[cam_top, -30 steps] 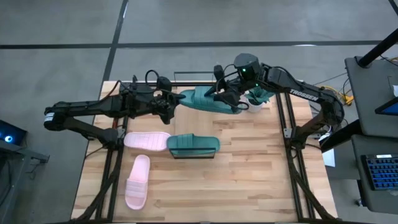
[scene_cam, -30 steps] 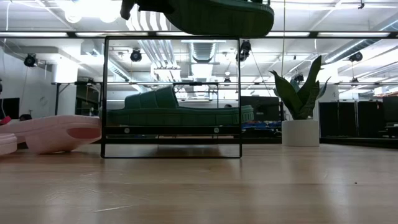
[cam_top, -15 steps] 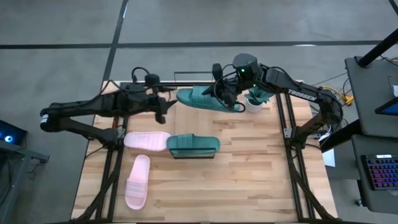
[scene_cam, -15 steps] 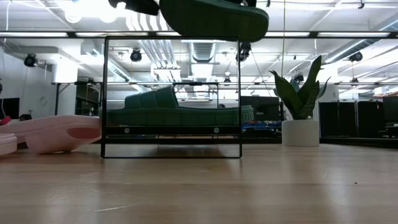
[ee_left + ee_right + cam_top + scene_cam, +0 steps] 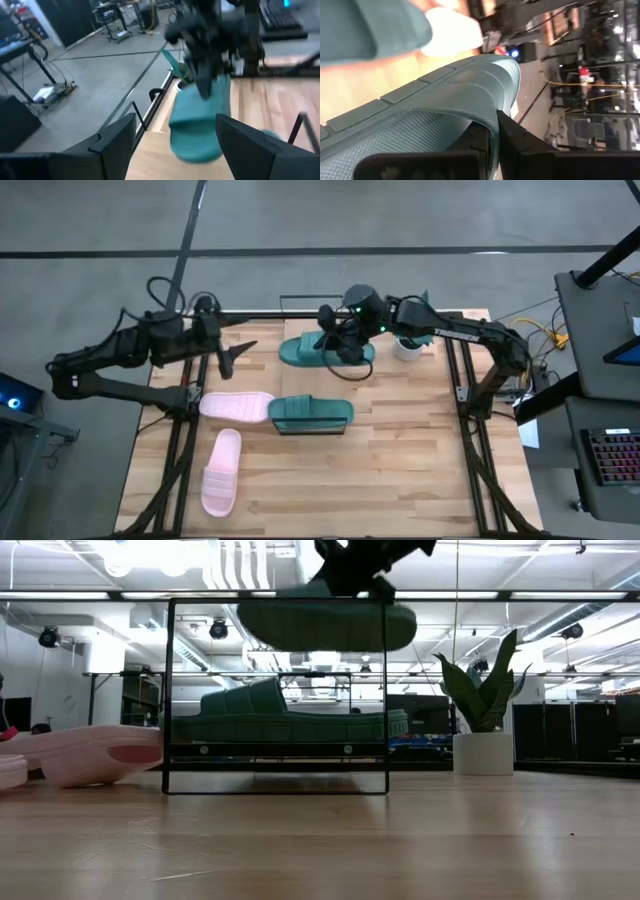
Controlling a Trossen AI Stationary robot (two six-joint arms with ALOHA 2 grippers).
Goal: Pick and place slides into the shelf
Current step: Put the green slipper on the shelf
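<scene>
One teal slide (image 5: 325,351), seemingly light and bendy, hangs mid-frame clamped at its strap by the right gripper (image 5: 343,345); left gripper (image 5: 232,352) gapes.

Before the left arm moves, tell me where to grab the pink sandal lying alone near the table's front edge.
Probably by the broad strap. The pink sandal lies flat, sole down, with nothing touching it, so come straight down and close across its narrow width. The left gripper is open and on that side. The right gripper holds a green sandal.

Four slides (image 5: 326,351) (two pink, two teal)
</scene>
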